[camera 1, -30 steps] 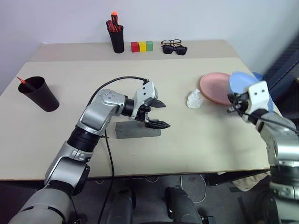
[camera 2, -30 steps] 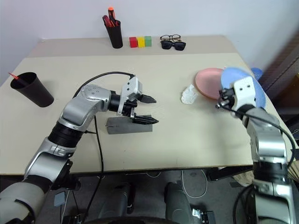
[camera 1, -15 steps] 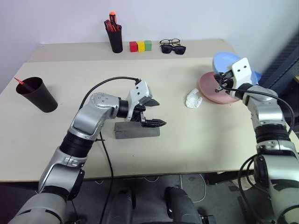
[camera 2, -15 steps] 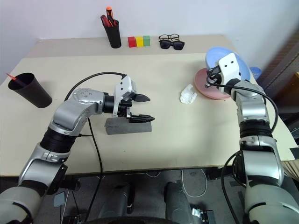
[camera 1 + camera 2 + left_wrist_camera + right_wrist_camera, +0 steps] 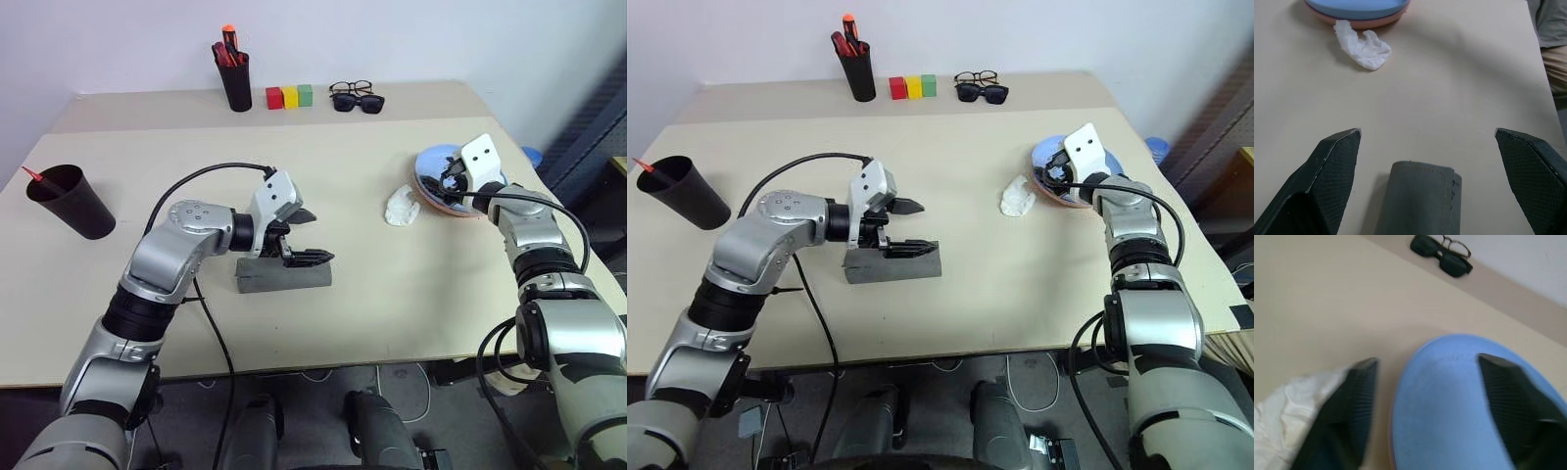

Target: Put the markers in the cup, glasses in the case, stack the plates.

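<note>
The light blue plate (image 5: 1464, 406) lies on top of the salmon pink plate (image 5: 1352, 20) at the table's right side. My right gripper (image 5: 1427, 360) hovers open over the blue plate's near rim, one finger on each side of it. The grey case (image 5: 284, 275) lies shut in the middle of the table, and my left gripper (image 5: 301, 236) hangs open just above it, holding nothing. At the far left stands the black cup (image 5: 67, 204) with a red-tipped marker (image 5: 33, 175) sticking out of it. The glasses are at the table's back edge.
A crumpled white tissue (image 5: 402, 207) lies just left of the plates. Along the back edge stand a black pen holder with red markers (image 5: 235, 78), three coloured blocks (image 5: 286, 96), and sunglasses with a dark-framed pair (image 5: 357, 96). A black cable loops over my left arm.
My right gripper carried the blue plate forward and left over the pink plate, set it down on it and opened. My left gripper drew slightly left above the case.
</note>
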